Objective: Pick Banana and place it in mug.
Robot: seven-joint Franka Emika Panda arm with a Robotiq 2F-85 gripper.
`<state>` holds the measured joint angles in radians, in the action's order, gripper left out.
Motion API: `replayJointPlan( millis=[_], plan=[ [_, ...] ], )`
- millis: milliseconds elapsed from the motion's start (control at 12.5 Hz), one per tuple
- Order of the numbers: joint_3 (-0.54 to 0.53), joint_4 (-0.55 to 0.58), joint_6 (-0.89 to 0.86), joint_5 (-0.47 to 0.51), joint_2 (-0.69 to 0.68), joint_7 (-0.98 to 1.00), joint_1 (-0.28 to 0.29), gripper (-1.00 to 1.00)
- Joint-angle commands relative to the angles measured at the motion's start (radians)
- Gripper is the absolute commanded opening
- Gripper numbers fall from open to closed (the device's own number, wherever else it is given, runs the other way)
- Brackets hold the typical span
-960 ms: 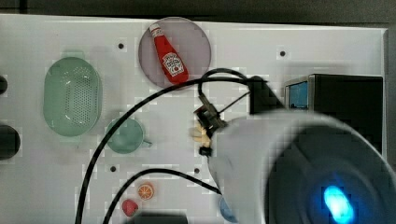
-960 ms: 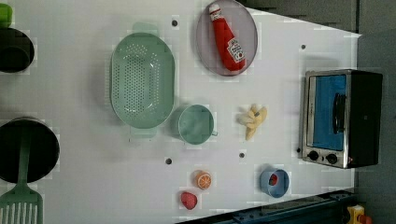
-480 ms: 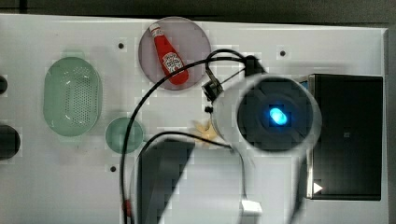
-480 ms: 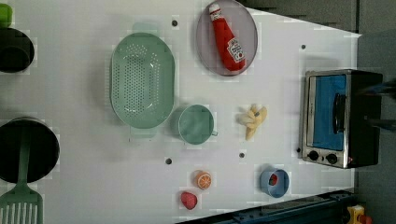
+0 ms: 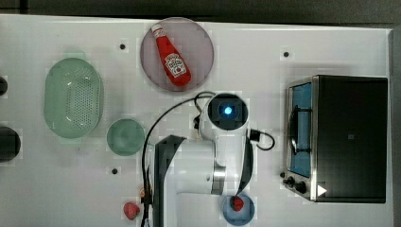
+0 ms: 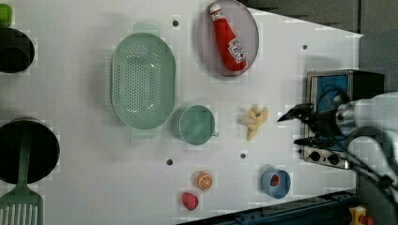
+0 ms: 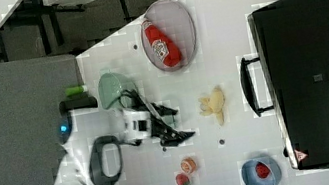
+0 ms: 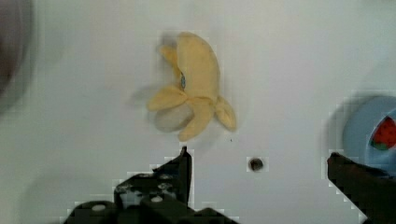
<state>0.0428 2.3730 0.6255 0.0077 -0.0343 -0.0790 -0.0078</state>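
**A:** Where does the banana sit right now?

**B:** On the bare white desk, near its middle, partly peeled with its flaps spread. The mug stands close by on the left view's left, empty and apart from the fruit, and the green colander is just beyond it, their rims almost touching.

**A:** And the arm?

**B:** A second ago the left view had no arm in it at all. Now the gripper reaches in from the left view's right, in front of the toaster oven. In the top view the arm has come down over the spot where the banana lay partly exposed a second ago and now covers it. The wrist view shows the banana just ahead of the gripper.

**A:** Has it grabbed anything?

**B:** No. The pincer stands wide open and holds nothing; the fruit is untouched. I'd judge this the approach, with the rest of the descent, the grasp and the carry to the mug all left to do.

**A:** Anything else nearby? Any writing?

**B:** A ketchup bottle lies on a pale plate towards the far edge; its white label carries dark print I can't read. A blue bowl holding a strawberry sits by the near edge. The oven shows no legible marking.
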Motion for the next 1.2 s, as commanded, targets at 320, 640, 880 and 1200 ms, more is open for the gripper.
replayJointPlan(
  millis=[320,640,880,1200],
  plan=[
    [0.002,0.067,0.328,0.005,-0.117,0.032,-0.004,1.0],
    [-0.005,0.084,0.487,0.006,-0.254,0.032,-0.003,1.0],
    [-0.021,0.085,0.574,0.007,-0.322,0.031,-0.003,1.0],
    [-0.023,0.085,0.615,0.007,-0.338,0.031,-0.003,0.2]
  ],
)
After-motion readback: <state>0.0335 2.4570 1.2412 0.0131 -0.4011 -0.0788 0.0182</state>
